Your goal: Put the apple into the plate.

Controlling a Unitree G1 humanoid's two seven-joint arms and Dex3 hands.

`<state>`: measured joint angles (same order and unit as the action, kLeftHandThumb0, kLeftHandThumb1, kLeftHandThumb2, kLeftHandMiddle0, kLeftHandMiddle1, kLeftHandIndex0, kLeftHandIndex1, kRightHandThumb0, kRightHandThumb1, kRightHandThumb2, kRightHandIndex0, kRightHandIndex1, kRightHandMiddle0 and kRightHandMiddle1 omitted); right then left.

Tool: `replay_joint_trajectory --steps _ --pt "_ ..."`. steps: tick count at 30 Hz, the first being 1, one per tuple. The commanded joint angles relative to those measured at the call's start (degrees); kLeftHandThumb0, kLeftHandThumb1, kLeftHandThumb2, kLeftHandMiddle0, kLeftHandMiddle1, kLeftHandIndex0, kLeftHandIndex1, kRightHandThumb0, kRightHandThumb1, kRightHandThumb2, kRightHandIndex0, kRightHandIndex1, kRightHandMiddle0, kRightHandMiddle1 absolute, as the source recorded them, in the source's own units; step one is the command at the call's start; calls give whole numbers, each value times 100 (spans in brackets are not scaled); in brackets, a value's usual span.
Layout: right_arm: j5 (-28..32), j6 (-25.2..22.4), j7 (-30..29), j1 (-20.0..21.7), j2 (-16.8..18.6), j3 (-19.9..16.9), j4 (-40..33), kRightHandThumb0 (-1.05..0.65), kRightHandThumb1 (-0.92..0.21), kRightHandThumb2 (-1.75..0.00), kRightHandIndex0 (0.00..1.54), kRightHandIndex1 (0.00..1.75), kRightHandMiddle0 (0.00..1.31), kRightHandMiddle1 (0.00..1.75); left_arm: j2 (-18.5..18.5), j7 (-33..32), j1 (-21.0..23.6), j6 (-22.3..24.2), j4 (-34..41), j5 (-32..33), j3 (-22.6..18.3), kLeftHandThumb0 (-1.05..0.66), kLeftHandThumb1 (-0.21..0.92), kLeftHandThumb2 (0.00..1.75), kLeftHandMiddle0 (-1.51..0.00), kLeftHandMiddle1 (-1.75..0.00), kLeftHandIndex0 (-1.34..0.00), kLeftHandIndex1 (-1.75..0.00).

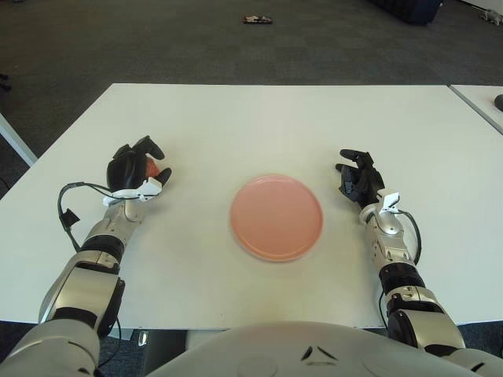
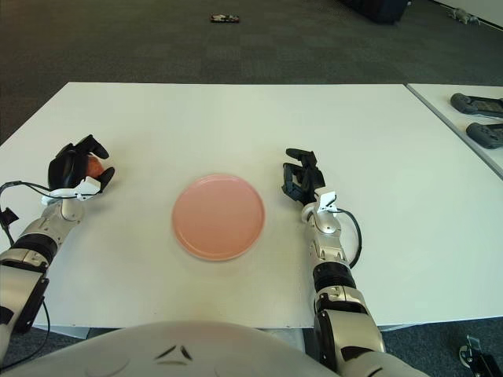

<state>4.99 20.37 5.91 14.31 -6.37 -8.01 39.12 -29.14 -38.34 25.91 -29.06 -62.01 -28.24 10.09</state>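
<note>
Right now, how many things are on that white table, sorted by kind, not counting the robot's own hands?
Plates: 1, the pink plate, nothing on it.
Apples: 1, the red apple, wrapped in the left hand.
Total: 2.
The right hand shows right of the plate, holding nothing.

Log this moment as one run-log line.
left hand: closed on apple, left of plate | right hand: idle, right of plate | plate: no apple in it | stage: apple grasped, not placed
</note>
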Motion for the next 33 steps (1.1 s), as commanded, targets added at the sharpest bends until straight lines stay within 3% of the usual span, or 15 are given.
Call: replay_joint_trajectory --steps 1,4,8,10,13,15,18,23,33 --pt "-30 -204 22 -170 -15 12 227 -45 -72 -95 28 110 0 121 67 145 -1 -124 -64 68 0 -50 23 142 -121 -175 -68 -175" --pt "-21 -194 42 -165 -18 13 239 -46 -74 -94 28 109 0 120 74 273 -11 -251 -57 211 -78 -50 23 142 -121 -175 -68 -175" --pt "-3 -199 84 -151 -22 11 264 -47 -76 -92 28 109 0 117 419 1688 -64 -779 372 1836 -949 -51 21 145 -123 -175 -70 -175" --pt "-2 -203 92 -146 -21 9 271 -47 -76 -91 28 109 0 117 626 2449 -76 -722 690 2664 -1304 -52 20 146 -125 -175 -71 -175" --pt "-3 -202 110 -133 -23 11 299 -47 -76 -91 28 108 0 117 996 3544 -97 78 1695 4243 -1862 -53 16 150 -127 -175 -74 -175" --pt "-3 -194 120 -122 -26 14 315 -47 -76 -90 28 108 0 117 1159 3890 -165 584 2249 4983 -2104 -55 13 155 -129 -175 -77 -175" --pt "0 -181 133 -104 -31 14 345 -47 -76 -90 28 108 0 117 1338 4055 -263 1162 2856 5713 -2339 -57 9 159 -130 -175 -80 -175" --pt "7 -158 152 -80 -31 11 397 -48 -76 -90 29 109 0 117 1530 3879 -342 1859 3582 6338 -2547 -59 7 163 -132 -175 -82 -175" --pt "8 -72 169 -35 -22 -4 496 -47 -76 -90 29 109 0 120 1828 3758 -268 2812 4137 6881 -2926 -62 3 168 -136 -175 -86 -175"
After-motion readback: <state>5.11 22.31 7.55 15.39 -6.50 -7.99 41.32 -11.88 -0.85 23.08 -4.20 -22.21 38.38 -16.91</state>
